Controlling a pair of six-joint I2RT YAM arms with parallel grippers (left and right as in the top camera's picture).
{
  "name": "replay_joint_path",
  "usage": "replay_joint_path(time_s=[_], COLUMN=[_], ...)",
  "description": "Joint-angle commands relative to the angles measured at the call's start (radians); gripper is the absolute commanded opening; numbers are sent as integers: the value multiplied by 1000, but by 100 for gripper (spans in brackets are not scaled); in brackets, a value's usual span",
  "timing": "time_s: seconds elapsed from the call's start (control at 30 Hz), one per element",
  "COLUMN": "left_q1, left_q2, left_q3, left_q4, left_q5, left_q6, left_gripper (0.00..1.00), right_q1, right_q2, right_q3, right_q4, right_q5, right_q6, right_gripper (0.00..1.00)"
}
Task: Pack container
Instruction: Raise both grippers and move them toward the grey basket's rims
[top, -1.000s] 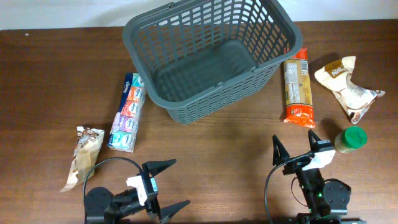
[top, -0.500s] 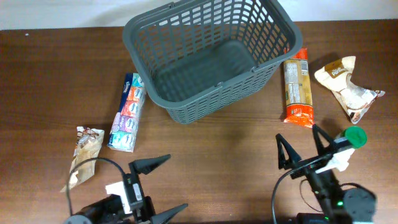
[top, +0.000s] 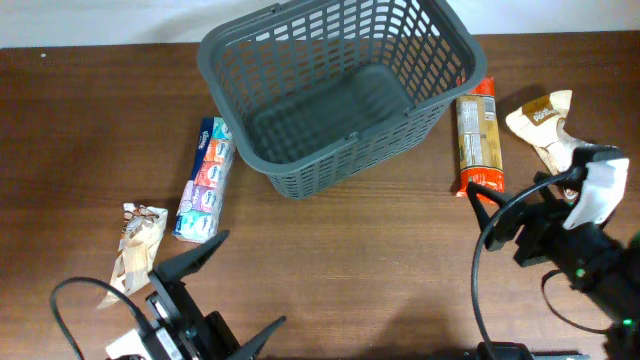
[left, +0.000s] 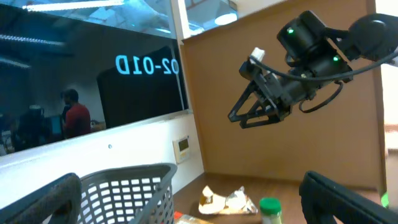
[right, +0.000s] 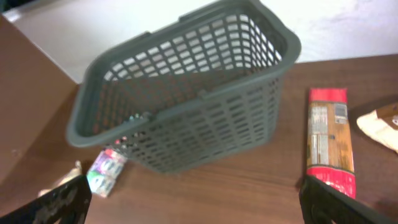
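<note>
The container, a dark grey lattice basket (top: 232, 52), stands at the back middle of the table with nothing inside; it also shows in the right wrist view (right: 186, 93) and the left wrist view (left: 124, 193). My left gripper (top: 235, 295) hovers open near the front left, holding nothing. My right gripper (top: 510, 190) is raised at the right, open and empty, beside the foot of a red pasta pack (top: 478, 140). From the left wrist, the right arm (left: 280, 81) hangs high above the table.
A tissue pack (top: 205, 180) and a small snack packet (top: 135, 250) lie left of the basket. A beige bag (top: 545, 125) lies at the far right. A green-lidded jar (left: 269, 208) stands near that bag, hidden under the right arm in the overhead view.
Both arms have risen from the front edge. The right arm swung up and to the right, over the green-lidded jar. The left arm shifted left. Both grippers stayed open.
</note>
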Motion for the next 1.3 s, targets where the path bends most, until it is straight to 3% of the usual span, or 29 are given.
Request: replay_joint_path(time_s=[0.0, 0.07, 0.23, 0.3, 0.47, 0.63, 0.87, 1.07, 1.27], left_q1=[5, 5, 5, 5, 5, 0, -160, -419, -799], left_q2=[111, 207, 501, 604, 739, 798, 858, 924, 1057], left_q3=[169, 327, 803, 963, 1119, 1152, 1258, 1283, 1283], left_q4=[-114, -294, -863, -991, -1027, -1036, -1431, -1559, -1643], left_q5=[-28, -43, -253, -259, -192, -124, -683, -711, -919], left_q6=[34, 115, 208, 241, 240, 238, 237, 182, 46], left_gripper=[99, 99, 99, 99, 99, 100, 100, 100, 100], right_q1=[8, 8, 8, 8, 8, 8, 8, 27, 135], right_q2=[30, 53, 143, 194, 234, 240, 382, 601, 733], right_q3=[142, 220, 435, 529, 597, 598, 678, 848, 985], right_q4=[-44, -87, -266, -354, -434, -366, -363, -437, -425], right_q5=[-28, 11, 137, 132, 137, 132, 105, -122, -67], right_q6=[-11, -8, 15, -29, -53, -71, -78, -199, -254], right_gripper=[99, 99, 99, 99, 99, 99, 99, 99, 99])
